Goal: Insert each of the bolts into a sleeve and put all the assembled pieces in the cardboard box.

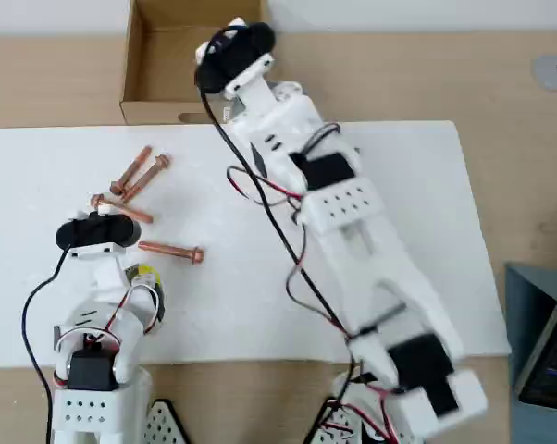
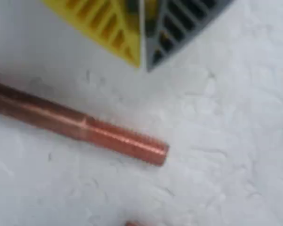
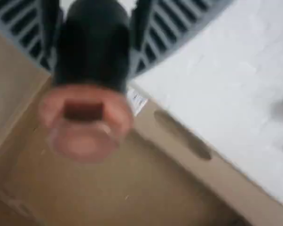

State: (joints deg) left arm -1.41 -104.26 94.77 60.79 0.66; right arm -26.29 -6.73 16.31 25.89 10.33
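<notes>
Over the open cardboard box (image 1: 163, 46) hangs my right gripper (image 1: 221, 57), shut on a black sleeve (image 3: 92, 42) with a copper bolt head (image 3: 85, 117) sticking out of its end. The box's brown floor (image 3: 108, 188) lies below that piece in the right wrist view. Several loose copper bolts lie on the white mat, one of them (image 1: 172, 250) just right of my left arm. My left gripper (image 1: 101, 215) sits low over the mat with its yellow and grey fingers together and nothing between them (image 2: 144, 63). A bolt's (image 2: 85, 129) threaded end lies just beyond the tips.
The white mat (image 1: 399, 185) covers most of the wooden table. The right arm stretches diagonally across its middle with trailing cables. A laptop corner (image 1: 542, 351) is at the right edge and a grey disc (image 1: 556, 69) at the far right.
</notes>
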